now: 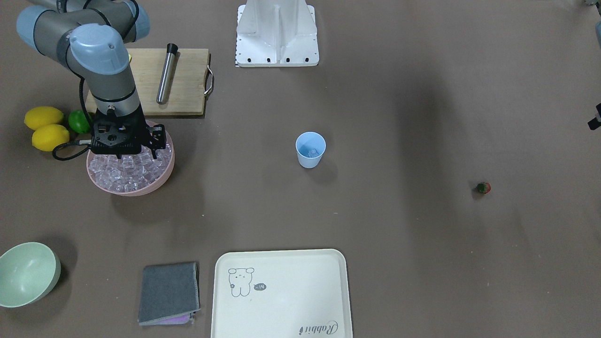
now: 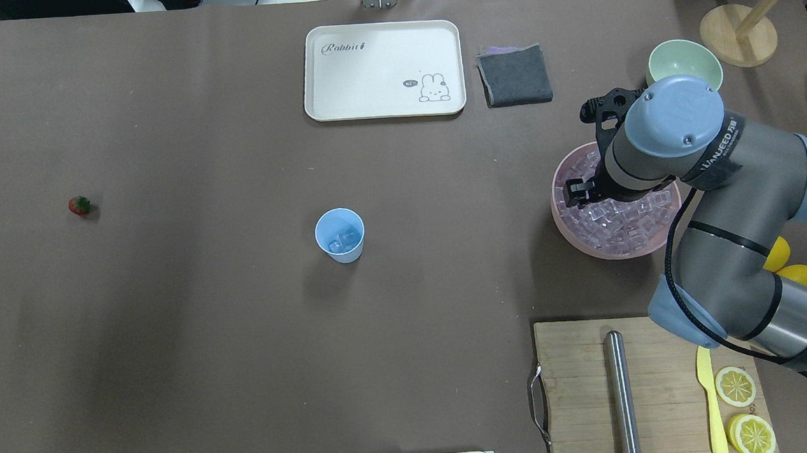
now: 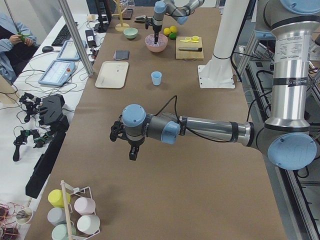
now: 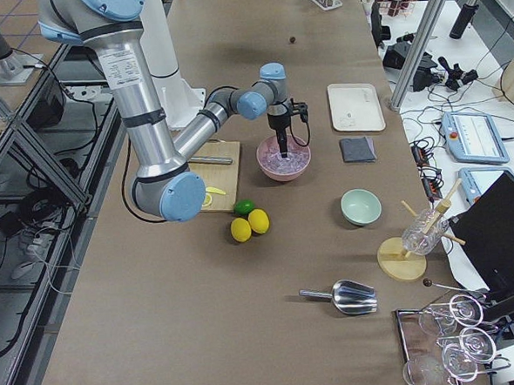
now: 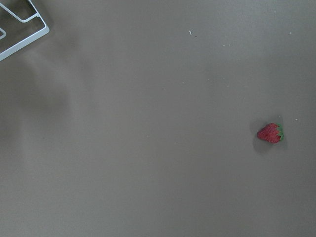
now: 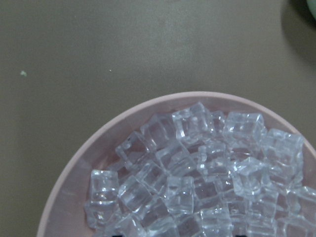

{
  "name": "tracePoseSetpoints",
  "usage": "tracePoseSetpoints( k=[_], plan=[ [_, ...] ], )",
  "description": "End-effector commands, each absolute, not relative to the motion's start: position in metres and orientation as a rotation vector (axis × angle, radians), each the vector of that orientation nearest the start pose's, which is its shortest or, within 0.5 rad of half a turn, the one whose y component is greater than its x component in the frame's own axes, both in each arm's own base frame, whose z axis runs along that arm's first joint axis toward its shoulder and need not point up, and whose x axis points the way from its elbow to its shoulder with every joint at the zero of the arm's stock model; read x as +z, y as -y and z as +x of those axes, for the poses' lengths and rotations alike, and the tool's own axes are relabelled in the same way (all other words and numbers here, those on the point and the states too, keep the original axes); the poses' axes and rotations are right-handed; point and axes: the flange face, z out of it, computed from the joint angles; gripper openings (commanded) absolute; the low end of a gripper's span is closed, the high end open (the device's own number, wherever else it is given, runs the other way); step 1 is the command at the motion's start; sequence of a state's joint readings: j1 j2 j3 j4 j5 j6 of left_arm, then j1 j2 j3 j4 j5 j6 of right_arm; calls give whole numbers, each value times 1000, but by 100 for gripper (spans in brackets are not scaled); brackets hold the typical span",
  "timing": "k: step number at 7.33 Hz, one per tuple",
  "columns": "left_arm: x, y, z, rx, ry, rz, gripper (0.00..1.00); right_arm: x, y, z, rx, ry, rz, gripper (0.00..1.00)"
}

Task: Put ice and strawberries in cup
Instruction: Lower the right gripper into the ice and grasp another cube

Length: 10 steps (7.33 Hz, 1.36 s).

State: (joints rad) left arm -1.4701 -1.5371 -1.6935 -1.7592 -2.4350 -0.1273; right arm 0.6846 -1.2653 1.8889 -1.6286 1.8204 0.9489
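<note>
Glassy ice cubes (image 6: 197, 163) fill pink bowl (image 6: 74, 182), some in upright blue cup (image 2: 339, 235); strawberry (image 2: 80, 205) lies well apart.

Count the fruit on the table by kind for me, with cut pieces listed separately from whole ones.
whole lemons: 2
cut lemon pieces, on the cutting board: 2
lime: 1
strawberry: 1
Total: 6
</note>
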Motion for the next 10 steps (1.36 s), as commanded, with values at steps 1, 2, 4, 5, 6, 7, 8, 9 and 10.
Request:
tracePoseSetpoints(
  k=[1, 2, 4, 5, 6, 7, 8, 9, 10],
  plan=[
    [586, 493, -7, 98, -884, 161, 98, 373, 446, -390, -17, 586, 135, 72],
    [586, 493, -6, 99, -884, 160, 98, 374, 445, -391, -18, 585, 134, 68],
    [590, 490, -7, 97, -883, 155, 98, 375, 444, -395, -33, 583, 131, 62],
    [593, 487, -5, 105, -883, 166, 98, 374, 444, -397, -40, 584, 134, 58],
    [594, 486, -6, 107, -884, 175, 98, 378, 444, -402, -45, 577, 128, 58],
    [596, 484, -6, 106, -884, 174, 98, 377, 444, -402, -55, 577, 132, 57],
    [596, 484, -6, 106, -884, 174, 98, 378, 444, -403, -58, 575, 131, 53],
    [595, 484, -6, 107, -885, 175, 98, 381, 444, -403, -88, 568, 136, 49],
    [595, 484, -6, 107, -885, 175, 98, 381, 445, -402, -96, 568, 140, 44]
  ],
)
